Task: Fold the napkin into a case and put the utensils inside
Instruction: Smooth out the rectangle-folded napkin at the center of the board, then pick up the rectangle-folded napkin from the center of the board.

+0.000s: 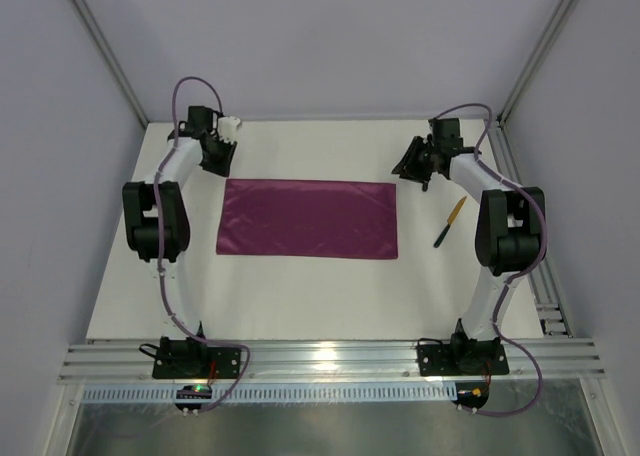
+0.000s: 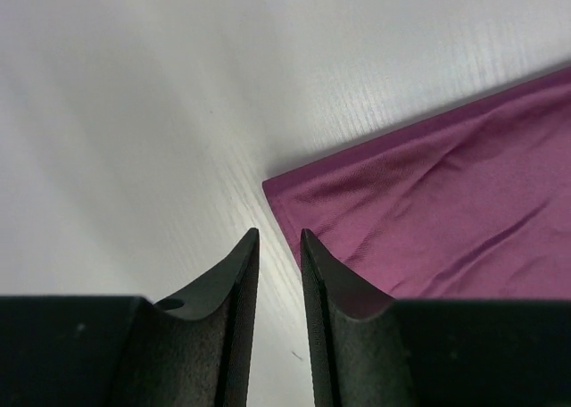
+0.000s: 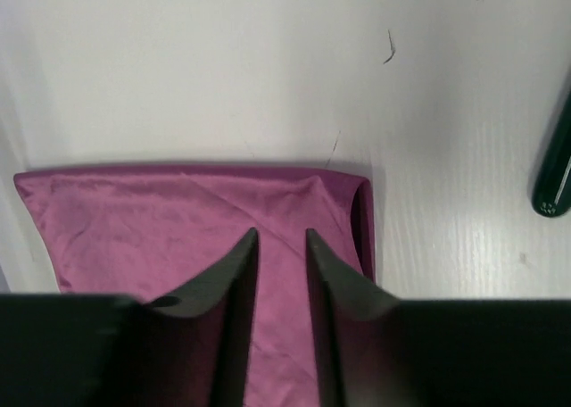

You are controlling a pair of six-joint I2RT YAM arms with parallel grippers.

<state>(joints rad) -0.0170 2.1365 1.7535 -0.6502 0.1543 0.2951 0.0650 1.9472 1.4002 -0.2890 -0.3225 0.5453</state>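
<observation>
The magenta napkin (image 1: 308, 218) lies flat on the white table as a wide folded rectangle. My left gripper (image 1: 222, 158) hovers just off its far left corner. In the left wrist view the jaws (image 2: 278, 235) stand slightly apart over bare table, with the napkin's corner (image 2: 446, 220) just ahead of their tips. My right gripper (image 1: 412, 166) is at the far right corner. Its jaws (image 3: 282, 233) are open a little above the napkin (image 3: 178, 220) and hold nothing. One utensil (image 1: 450, 221), gold with a dark handle (image 3: 555, 179), lies to the right of the napkin.
The white table mat (image 1: 300, 296) ends at metal rails (image 1: 330, 361) along the near edge, where both arm bases are bolted. Frame posts (image 1: 100, 46) rise at the back corners, and a side rail (image 1: 545, 296) runs down the right.
</observation>
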